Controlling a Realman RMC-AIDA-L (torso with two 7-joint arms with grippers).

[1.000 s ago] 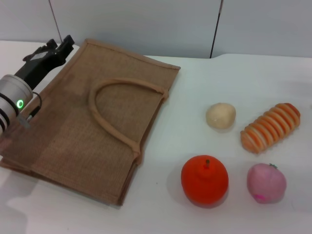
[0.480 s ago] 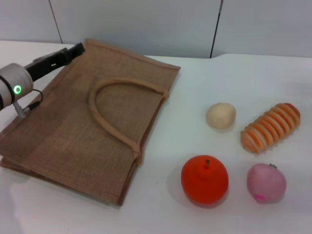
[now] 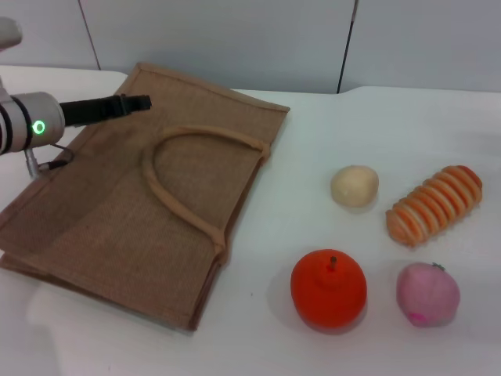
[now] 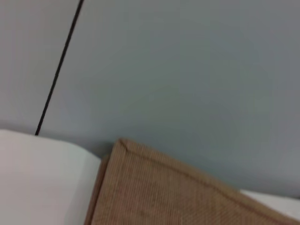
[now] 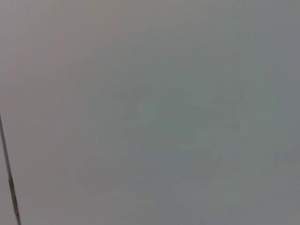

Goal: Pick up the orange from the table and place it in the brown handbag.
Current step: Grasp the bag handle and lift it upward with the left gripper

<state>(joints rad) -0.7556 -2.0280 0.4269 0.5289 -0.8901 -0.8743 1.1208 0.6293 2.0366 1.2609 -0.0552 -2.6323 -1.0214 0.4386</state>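
The orange [image 3: 329,287], round and red-orange with a short dark stem, sits on the white table [image 3: 313,157] at the front right. The brown handbag [image 3: 102,227] lies flat on the left, its looped handle [image 3: 184,180] on top. A corner of the bag also shows in the left wrist view [image 4: 154,192]. My left gripper [image 3: 133,103] is over the bag's far left part, pointing right, far from the orange. My right gripper is out of view; its wrist view shows only a grey wall.
A cream round item [image 3: 355,186] and a ribbed orange-and-cream bread-like item [image 3: 434,204] lie behind the orange. A pink round fruit [image 3: 427,294] sits to its right. A grey wall [image 3: 235,39] stands behind the table.
My left arm has swung from pointing away at the bag's far left corner to pointing right over the bag. The orange and the bag have not moved.
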